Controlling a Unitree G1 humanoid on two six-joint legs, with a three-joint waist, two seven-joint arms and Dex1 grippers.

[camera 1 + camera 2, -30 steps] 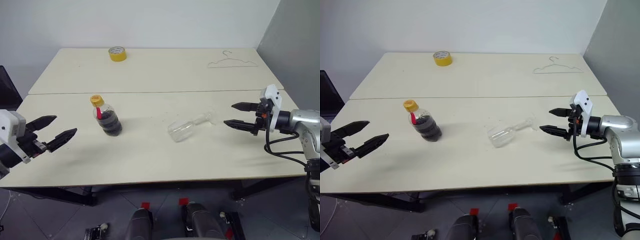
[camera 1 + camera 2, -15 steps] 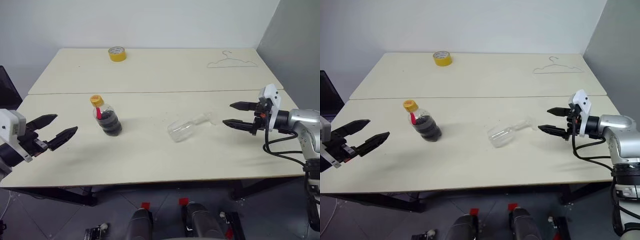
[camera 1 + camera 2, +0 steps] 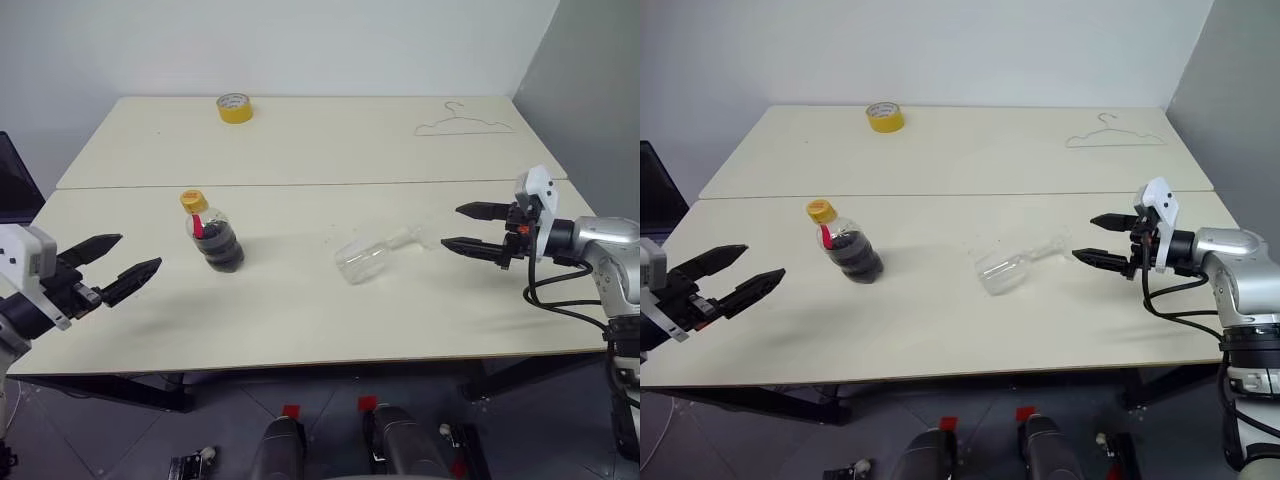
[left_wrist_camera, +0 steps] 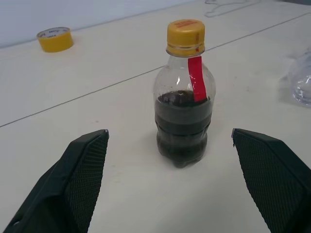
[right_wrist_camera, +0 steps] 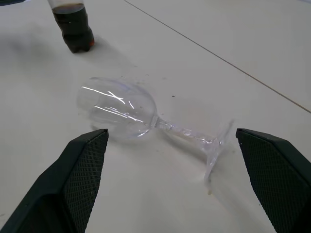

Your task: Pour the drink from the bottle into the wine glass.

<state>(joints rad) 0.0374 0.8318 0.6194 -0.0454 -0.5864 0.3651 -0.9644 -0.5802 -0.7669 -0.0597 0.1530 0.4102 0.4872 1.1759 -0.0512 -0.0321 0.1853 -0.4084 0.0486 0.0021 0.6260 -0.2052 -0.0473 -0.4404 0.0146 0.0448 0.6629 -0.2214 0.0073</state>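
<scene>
Two pale tables (image 3: pixel 300 300) pushed together stand before a plain white wall, and from the head views a yellow tape roll (image 3: pixel 235 107) and a wire hanger (image 3: pixel 466 122) lie far at the back. On the near table the bottle (image 3: pixel 212 232) stands upright toward the left, cap on, with the drink (image 3: pixel 221 250) filling its lower half, while the wine glass (image 3: pixel 378 254) lies on its side near the middle. The left gripper (image 3: pixel 122 269) hangs off the table's left edge, released and empty, well apart from the bottle; the right gripper (image 3: pixel 463 227) points at the foot of the glass, also spread wide and holding nothing. In the left wrist view the bottle (image 4: pixel 184 94) stands centred between the two fingers (image 4: pixel 82 165), not touched. In the right wrist view the glass (image 5: pixel 141 114) lies across the gap, bowl to one side and foot to the other — the stem is thin and clear. I judge the risk is here: a round glass may roll away if one finger pushes it first, and a closing on the stem could slip or tip it off the foot when it is set upright.
</scene>
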